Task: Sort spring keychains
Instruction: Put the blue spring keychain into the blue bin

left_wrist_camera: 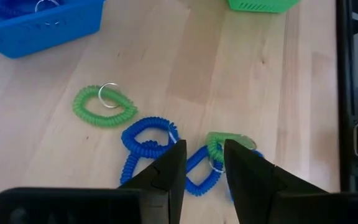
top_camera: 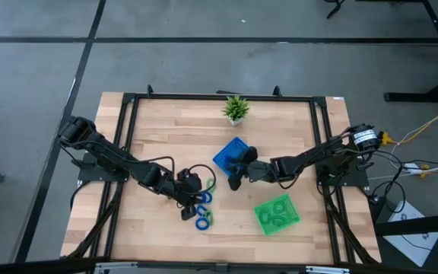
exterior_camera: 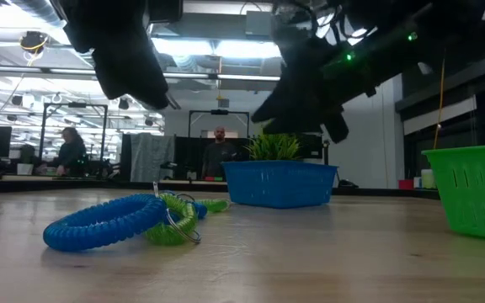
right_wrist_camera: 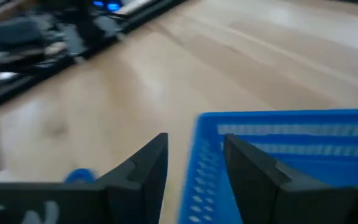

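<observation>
Loose spring keychains lie in a cluster on the wood near the table's near edge: blue coils (top_camera: 202,221) and green ones. In the left wrist view I see a green loop (left_wrist_camera: 104,106) with a metal ring, a blue loop (left_wrist_camera: 148,138), another blue loop (left_wrist_camera: 199,169) and a green coil (left_wrist_camera: 229,144). My left gripper (left_wrist_camera: 204,168) hovers open above this cluster (top_camera: 195,190). My right gripper (right_wrist_camera: 194,162) is open over the near-left corner of the blue tray (right_wrist_camera: 278,162), above it in the low view (exterior_camera: 310,93). The green tray (top_camera: 276,215) holds green coils.
A small potted plant (top_camera: 236,109) stands near the far edge, behind the blue tray (top_camera: 230,154). A black frame (top_camera: 128,137) runs along the table's sides. Bare wood lies between the two trays and left of the cluster. People show in the room beyond the table.
</observation>
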### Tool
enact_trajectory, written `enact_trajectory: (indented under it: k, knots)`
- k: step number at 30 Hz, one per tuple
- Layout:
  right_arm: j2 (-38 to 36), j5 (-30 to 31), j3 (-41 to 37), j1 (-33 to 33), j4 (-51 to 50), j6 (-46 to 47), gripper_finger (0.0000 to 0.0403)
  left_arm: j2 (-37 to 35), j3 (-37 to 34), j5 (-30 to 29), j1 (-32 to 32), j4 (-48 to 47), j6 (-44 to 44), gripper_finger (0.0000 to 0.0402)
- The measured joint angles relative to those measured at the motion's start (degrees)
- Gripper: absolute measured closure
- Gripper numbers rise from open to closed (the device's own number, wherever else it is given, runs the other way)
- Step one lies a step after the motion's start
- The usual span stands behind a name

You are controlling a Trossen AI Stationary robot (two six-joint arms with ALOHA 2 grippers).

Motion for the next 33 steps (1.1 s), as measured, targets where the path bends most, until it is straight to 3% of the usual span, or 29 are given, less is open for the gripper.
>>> enact_trajectory:
  k: [9,19,33]
  knots:
    - [0.00,-10.94,0.00,2.22,9.02,-0.74,0.0247,0.01,0.02,-1.47,0.00,-5.08,1.03,0.0303]
    - [0.00,-11.46,0.00,4.25,9.42,-0.72,0.0246,0.76,0.02,-1.51,0.00,-6.73,3.48,0.0304]
    - [0.00,-11.41,0.00,6.00,10.03,-0.63,0.0246,8.73,0.02,-4.33,0.54,-6.52,13.90,0.0304]
